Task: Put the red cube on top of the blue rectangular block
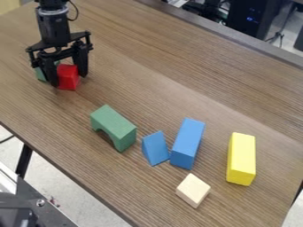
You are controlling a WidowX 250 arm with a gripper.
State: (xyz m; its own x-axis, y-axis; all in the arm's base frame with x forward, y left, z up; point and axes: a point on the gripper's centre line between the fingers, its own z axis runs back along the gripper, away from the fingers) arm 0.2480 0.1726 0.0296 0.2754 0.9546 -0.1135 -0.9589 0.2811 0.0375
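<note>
Wooden tabletop (160, 75) lay beneath the gripper (69, 80), which pinched the red cube (68, 77) by opposite sides, likely to leave its base free for the flat-topped blue block (188, 142).

A robotics lab
Robot arm (53, 27) over a wood-grain table (148, 75); upper right, a dark case (246, 21) with blue lights, probably a computer, near thin stand legs (276, 37)

Arm (51, 12) enters at view's top edge, upper left; wrist (55, 31) roughly vertical. End effector (68, 80) hangs beneath, pointing down.
</note>
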